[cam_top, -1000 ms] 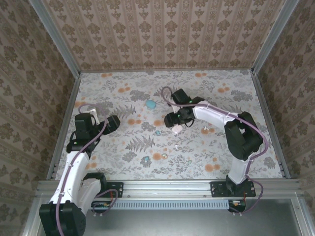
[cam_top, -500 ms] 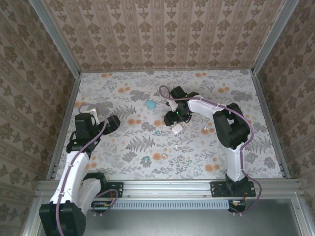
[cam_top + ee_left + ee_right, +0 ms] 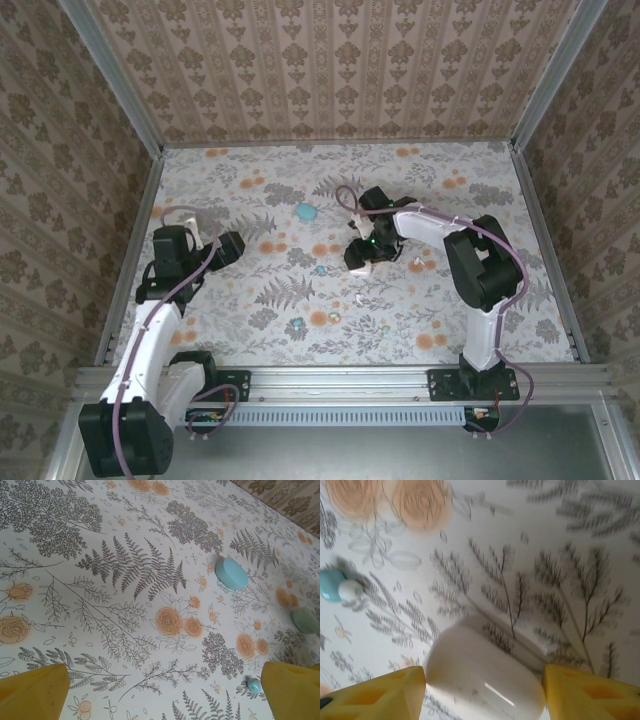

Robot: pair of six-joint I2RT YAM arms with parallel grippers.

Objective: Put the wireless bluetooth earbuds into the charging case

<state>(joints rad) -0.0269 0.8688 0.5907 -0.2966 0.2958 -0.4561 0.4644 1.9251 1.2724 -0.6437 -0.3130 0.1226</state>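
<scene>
The teal earbud (image 3: pixel 335 586), a tiny pebble with a whitish tip, lies loose on the tabletop (image 3: pixel 240 300), near the right hand (image 3: pixel 363 257). Other buds (image 3: pixel 297 323) are scattered closer to the arm bases. The earbud is judged to be very light, hard and smooth, so it is likely to skid or squirt out of a pinch. It is best taken across its broadest part, with gentle force. The whitish charging case (image 3: pixel 480 675), a glossy, rounded, stiff shell, lies loose between the right hand's yellow fingers (image 3: pixel 375 695). A teal case (image 3: pixel 231 573), puck-shaped and matte, rests farther back. The left hand (image 3: pixel 160 697) is spread wide above the floral-printed surface, with nothing in it.
</scene>
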